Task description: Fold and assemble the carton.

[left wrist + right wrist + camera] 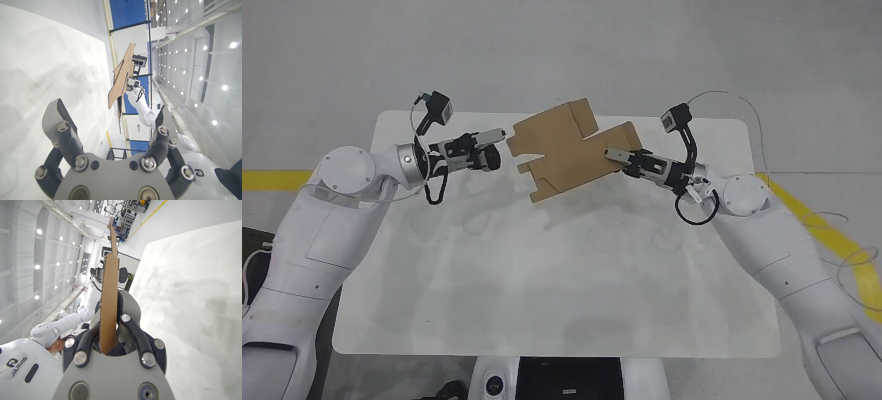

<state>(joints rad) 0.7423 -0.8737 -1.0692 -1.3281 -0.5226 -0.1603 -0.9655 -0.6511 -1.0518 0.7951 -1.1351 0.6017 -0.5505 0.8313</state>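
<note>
- A white rounded-corner table is standing on a grey floor crossed by a yellow line.
- A flat brown cardboard carton, still an unfolded blank, is hanging in the air over the table's far half.
- The right gripper is pinching the carton's edge, with cardboard running between its fingers.
- The left gripper is hovering near the carton's opposite edge, not touching it, with its fingers spread wide and nothing between them.
</note>
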